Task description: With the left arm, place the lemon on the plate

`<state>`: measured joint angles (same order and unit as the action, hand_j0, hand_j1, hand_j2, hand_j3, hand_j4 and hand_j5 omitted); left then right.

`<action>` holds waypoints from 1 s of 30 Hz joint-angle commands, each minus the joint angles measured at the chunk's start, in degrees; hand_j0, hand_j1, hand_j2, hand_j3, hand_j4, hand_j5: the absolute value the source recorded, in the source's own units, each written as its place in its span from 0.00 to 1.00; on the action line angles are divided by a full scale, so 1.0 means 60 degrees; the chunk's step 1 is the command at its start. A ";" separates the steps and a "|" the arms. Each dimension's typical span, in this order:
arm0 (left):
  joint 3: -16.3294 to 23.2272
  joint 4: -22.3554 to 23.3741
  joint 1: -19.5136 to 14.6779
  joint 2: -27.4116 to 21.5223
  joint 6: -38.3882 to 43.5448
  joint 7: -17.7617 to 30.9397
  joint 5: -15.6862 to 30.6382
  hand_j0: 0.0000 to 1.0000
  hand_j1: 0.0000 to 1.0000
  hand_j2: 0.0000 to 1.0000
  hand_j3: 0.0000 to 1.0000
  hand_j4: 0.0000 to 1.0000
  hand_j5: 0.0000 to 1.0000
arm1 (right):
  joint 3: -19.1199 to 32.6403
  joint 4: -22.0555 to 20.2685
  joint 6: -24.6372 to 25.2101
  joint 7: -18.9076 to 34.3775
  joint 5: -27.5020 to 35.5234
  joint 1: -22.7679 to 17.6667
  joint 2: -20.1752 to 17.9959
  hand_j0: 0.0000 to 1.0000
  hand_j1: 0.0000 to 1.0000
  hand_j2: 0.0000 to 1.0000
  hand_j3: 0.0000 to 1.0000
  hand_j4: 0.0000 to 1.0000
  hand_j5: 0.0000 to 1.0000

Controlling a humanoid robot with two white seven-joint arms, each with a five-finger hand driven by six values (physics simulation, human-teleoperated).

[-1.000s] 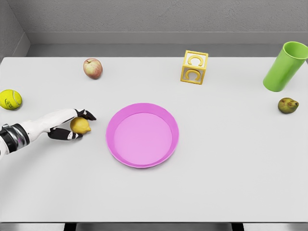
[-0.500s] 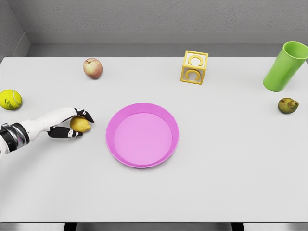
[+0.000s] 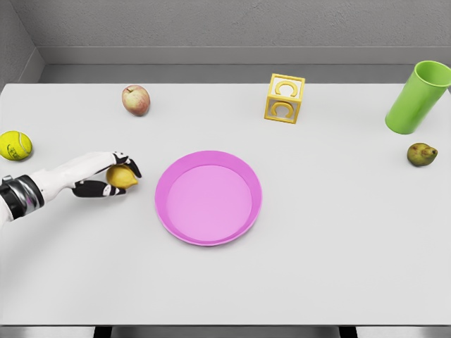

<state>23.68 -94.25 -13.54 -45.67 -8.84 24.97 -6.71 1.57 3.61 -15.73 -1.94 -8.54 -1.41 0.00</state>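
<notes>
We find the left hand [image 3: 106, 176] with its fingers [image 3: 125, 160] closed around the lemon [image 3: 121, 176], which sits near the pink plate [image 3: 169, 184], at its 9 o'clock. The grasp is made; whether the lemon is clear of the bench [image 3: 317, 267] we cannot tell. The plate holds nothing. In our judgement, carrying toward 3 o'clock and release over the plate are left. The right arm is not in view.
</notes>
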 commanded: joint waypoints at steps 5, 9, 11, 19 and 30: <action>-0.0108 -0.0258 0.0000 -0.0034 0.0009 0.0013 0.0049 0.51 0.51 0.51 0.51 0.51 0.51 | 0.0002 -0.0002 0.0000 0.0001 0.0003 0.0000 0.0000 1.00 1.00 1.00 1.00 1.00 1.00; -0.0138 -0.0346 0.0000 -0.0034 0.0009 0.0013 0.0049 0.50 0.50 0.50 0.50 0.50 0.50 | 0.0002 -0.0002 0.0000 0.0001 0.0003 0.0000 0.0000 1.00 1.00 1.00 1.00 1.00 1.00; -0.0138 -0.0405 0.0000 -0.0034 0.0009 0.0013 0.0049 0.50 0.50 0.50 0.50 0.50 0.50 | 0.0002 -0.0016 0.0000 0.0001 0.0003 0.0000 0.0000 1.00 1.00 1.00 1.00 1.00 1.00; -0.0123 -0.0624 -0.0073 -0.0019 0.0009 0.0013 0.0034 0.49 0.49 0.49 0.49 0.49 0.49 | 0.0002 -0.0002 0.0000 0.0001 0.0003 0.0015 0.0000 1.00 1.00 1.00 1.00 1.00 1.00; -0.0021 -0.0917 -0.0293 0.0083 0.0009 0.0013 -0.0010 0.49 0.49 0.49 0.49 0.49 0.49 | 0.0002 -0.0002 0.0000 0.0001 0.0003 0.0000 0.0000 1.00 1.00 1.00 1.00 1.00 1.00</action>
<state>23.33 -99.36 -15.38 -45.22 -8.84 25.06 -6.96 1.57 3.61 -15.73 -1.94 -8.55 -1.41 0.00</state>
